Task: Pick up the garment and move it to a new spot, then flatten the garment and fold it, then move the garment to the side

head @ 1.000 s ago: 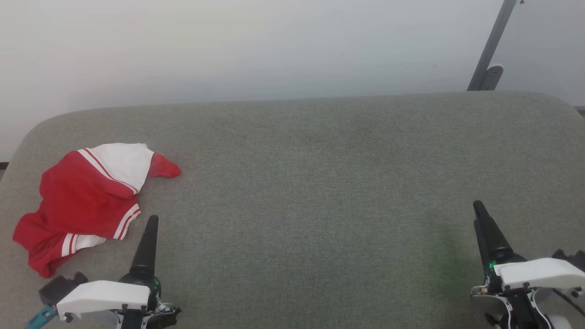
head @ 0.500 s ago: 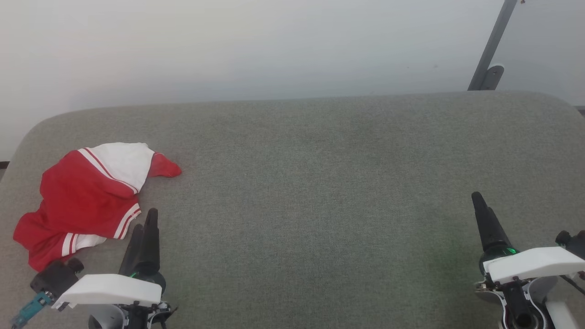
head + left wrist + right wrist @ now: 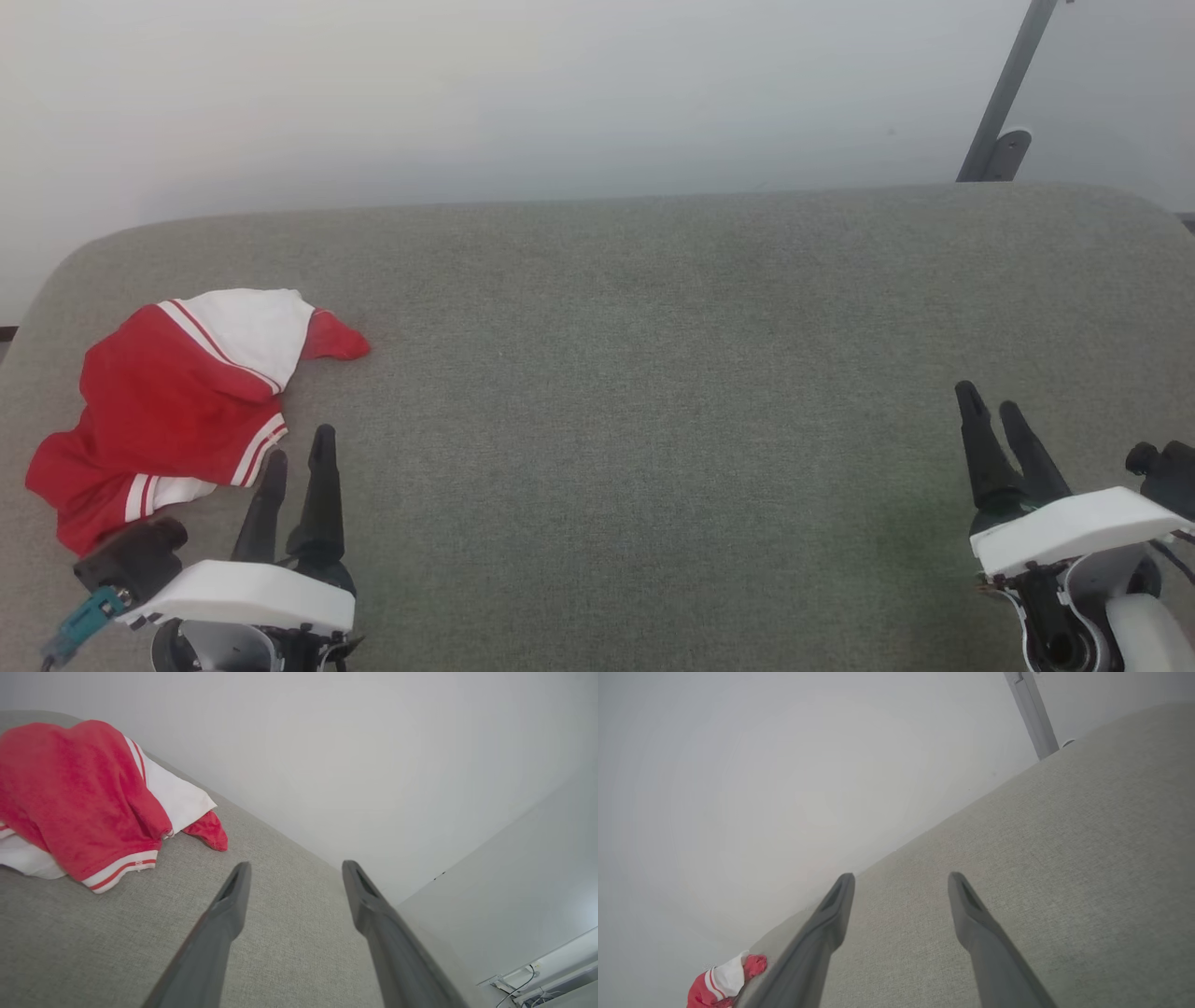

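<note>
In the head view, the garment (image 3: 177,401) is seen crumpled in a heap at about 9 o'clock on the grey counter (image 3: 635,373), close to its left edge, with one white sleeve end turned up on top. The left gripper (image 3: 299,445) is held at 7 o'clock, just beside the heap's near hem and not touching it. Its fingers are spread and nothing is held between them. This placement is judged to be staging for the first pick, the nearer arm being set beside the cloth. The right gripper (image 3: 986,399) is placed at 4 o'clock, well apart from the garment, likewise spread and empty. This is probably so that the middle of the counter is left free as the new spot.

In the left wrist view, the garment (image 3: 70,812) is found at 10 o'clock, off the line of the fingers, which are pointed past it over bare counter toward the wall (image 3: 327,742). A turn toward the striped hem is judged to be needed before a grasp can be made.

In the right wrist view, the garment (image 3: 719,982) is shown small at 7 o'clock, far beyond the left finger. The gap between the fingers is wide, with bare counter under it.
</note>
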